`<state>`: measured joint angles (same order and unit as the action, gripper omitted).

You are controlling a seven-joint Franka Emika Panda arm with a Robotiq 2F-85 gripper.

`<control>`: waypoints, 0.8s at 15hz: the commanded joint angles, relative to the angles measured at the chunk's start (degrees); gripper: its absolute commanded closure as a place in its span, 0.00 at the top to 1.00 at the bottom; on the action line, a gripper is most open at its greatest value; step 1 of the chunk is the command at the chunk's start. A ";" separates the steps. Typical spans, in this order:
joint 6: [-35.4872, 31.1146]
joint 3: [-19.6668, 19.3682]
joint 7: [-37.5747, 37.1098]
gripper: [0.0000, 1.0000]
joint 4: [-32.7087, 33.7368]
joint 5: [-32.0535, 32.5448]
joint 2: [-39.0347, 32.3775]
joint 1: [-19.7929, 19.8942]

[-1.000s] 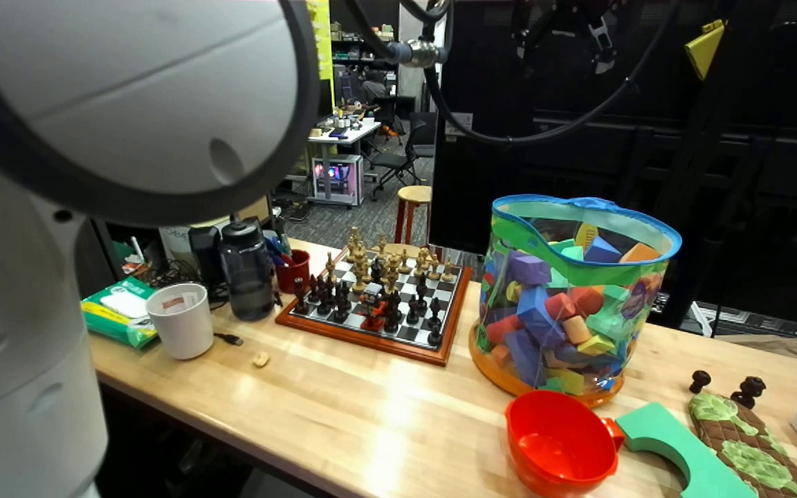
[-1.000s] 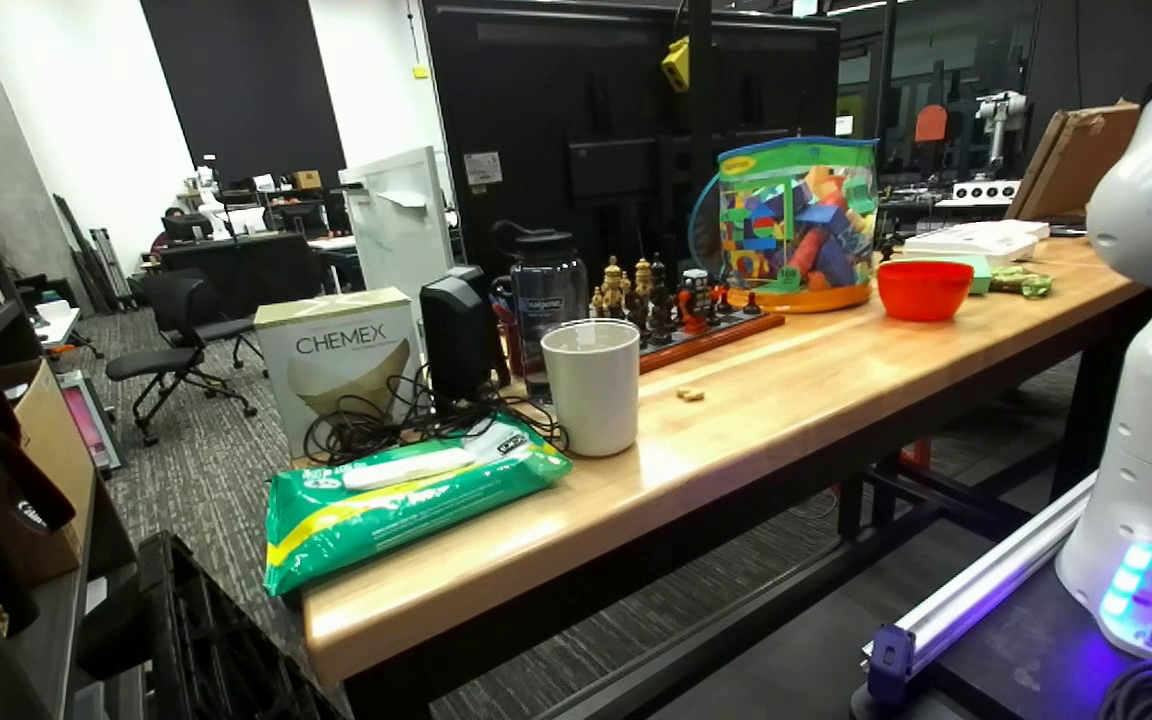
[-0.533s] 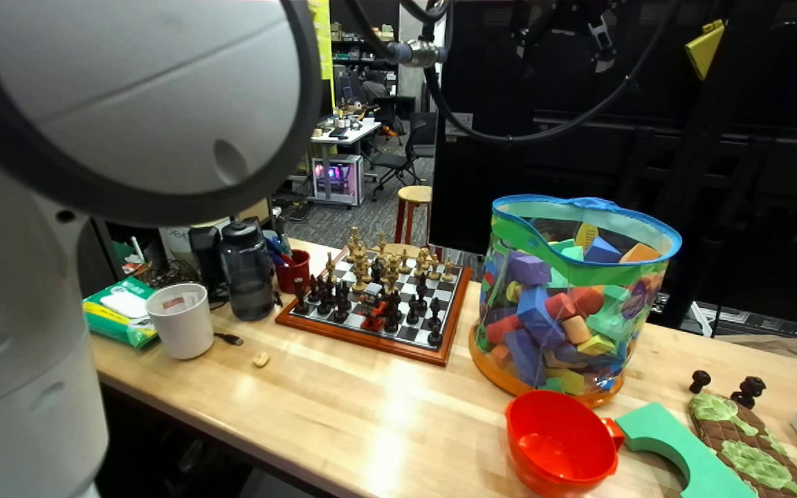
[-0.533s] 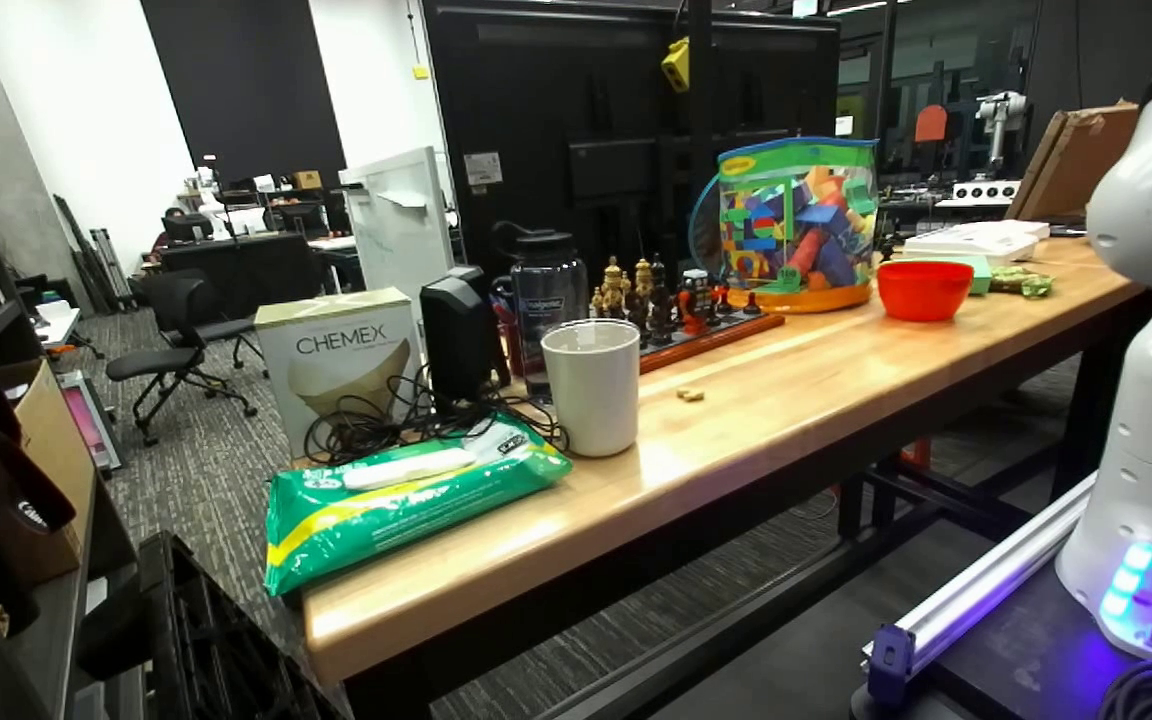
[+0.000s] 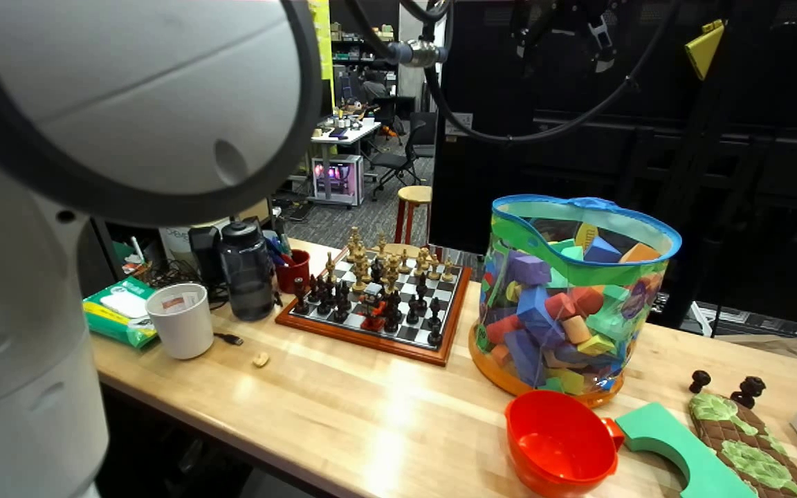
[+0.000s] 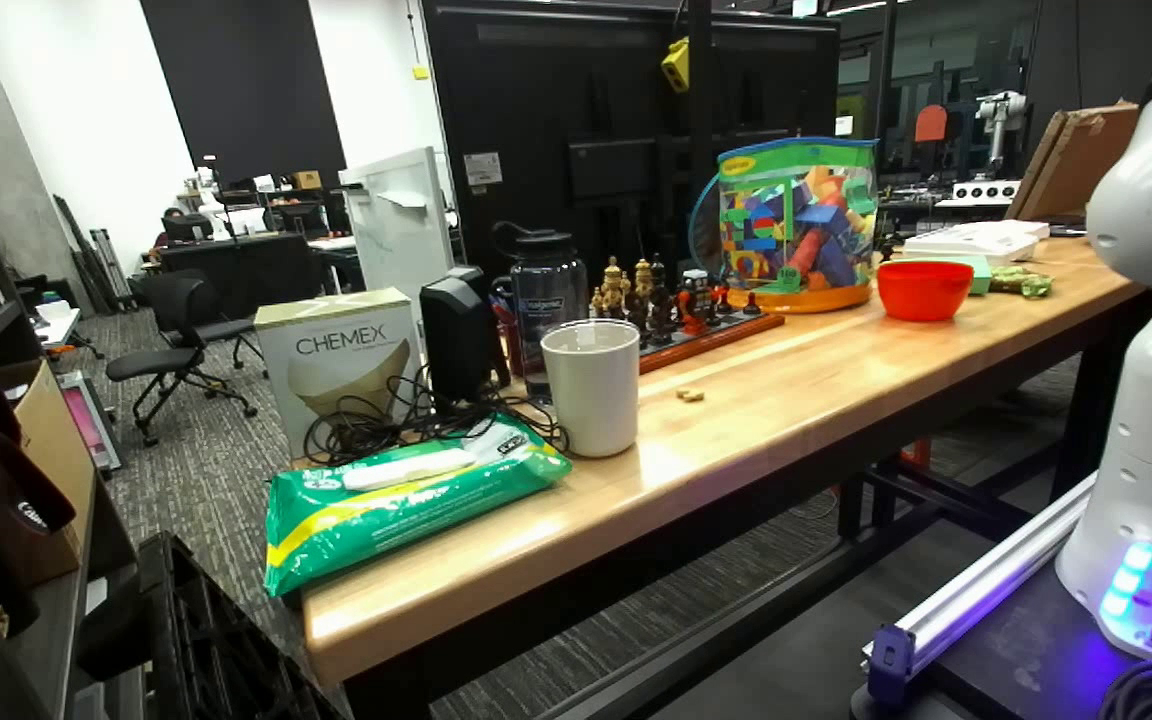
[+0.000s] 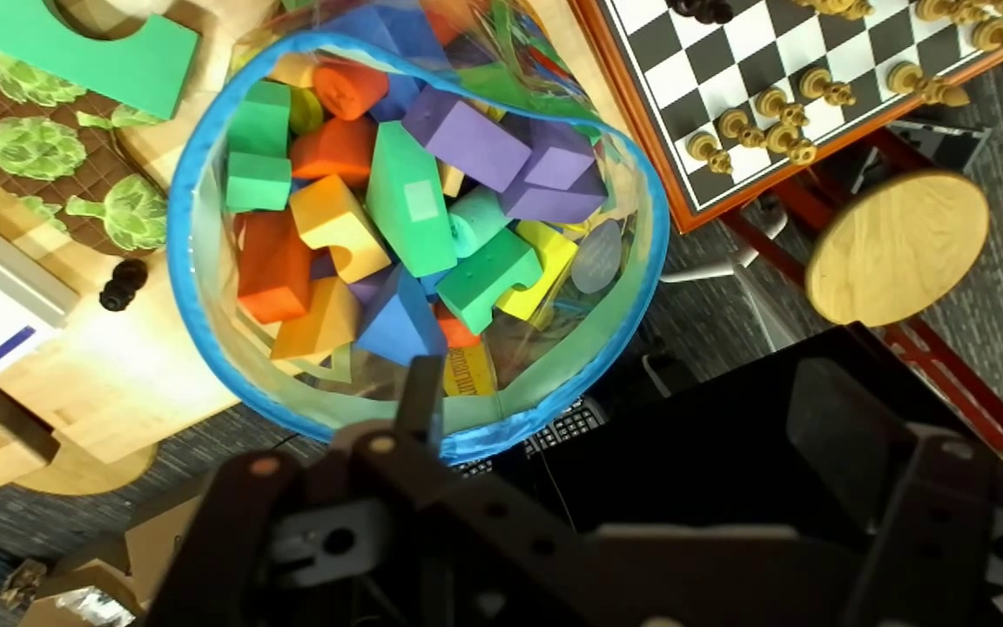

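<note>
My tool is spread wide, nothing between its fingers, nearest to a clear bag of colored blocks that stands on the tabletop beside the chessboard. To work neatly here, I'd center the tool over the opening and keep both fingers off the blue rim (it looks soft enough to fold).

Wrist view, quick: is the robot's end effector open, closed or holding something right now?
End effector: open, holding nothing; its fingers stand wide apart.
</note>
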<state>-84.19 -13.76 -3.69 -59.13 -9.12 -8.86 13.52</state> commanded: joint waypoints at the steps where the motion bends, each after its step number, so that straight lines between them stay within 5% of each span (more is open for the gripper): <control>1: 0.00 0.00 0.00 1.00 0.00 0.00 0.00 0.00; 12: 0.61 -0.03 0.11 1.00 0.45 0.21 -0.30 0.03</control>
<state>-84.23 -13.76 -3.69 -59.29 -9.11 -9.05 13.51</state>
